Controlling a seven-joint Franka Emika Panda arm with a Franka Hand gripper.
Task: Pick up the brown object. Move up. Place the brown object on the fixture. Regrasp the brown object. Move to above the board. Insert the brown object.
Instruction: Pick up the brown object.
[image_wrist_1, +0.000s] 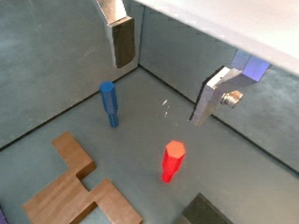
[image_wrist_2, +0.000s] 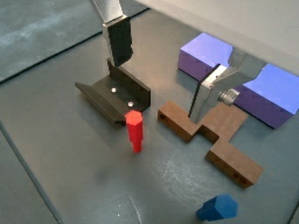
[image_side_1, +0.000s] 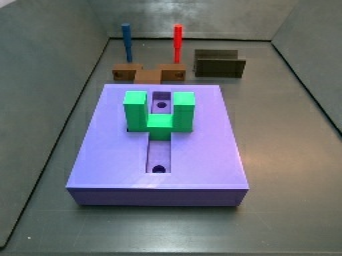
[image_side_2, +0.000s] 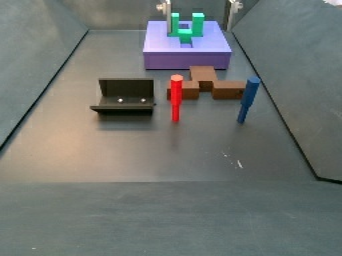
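Nearest the lens in both wrist views are the two silver fingers (image_wrist_1: 121, 39) of the gripper (image_wrist_2: 163, 70), spread wide apart with nothing between them, hanging above the floor.

Below it in a wrist view lie the brown object (image_wrist_2: 208, 138), flat on the dark floor, the fixture (image_wrist_2: 114, 96) just beside the red peg (image_wrist_2: 135, 131), and a corner of the board (image_wrist_2: 208, 54) behind the fingers. That view also catches a blue piece (image_wrist_2: 216, 208) at its edge. In a wrist view the same brown object (image_wrist_1: 79, 188) shows as a stepped shape rather than a plain bar, with the blue peg (image_wrist_1: 108, 103) and red peg (image_wrist_1: 172, 161) standing upright and apart from it; the fixture hardly shows there.

Only a side view shows the whole board (image_side_1: 160, 140): lavender, with a lengthwise slot (image_side_1: 159, 155) and a green block (image_side_1: 159, 110) on top. Behind it sit the brown object (image_side_1: 147, 72), both pegs and the fixture (image_side_1: 221, 64).

From the opposite side view, the fixture (image_side_2: 124, 97) stands open-fronted, well apart from the board (image_side_2: 187, 45), with the brown object (image_side_2: 211, 83) between the pegs. The gripper shows in that side view only, at the top edge.
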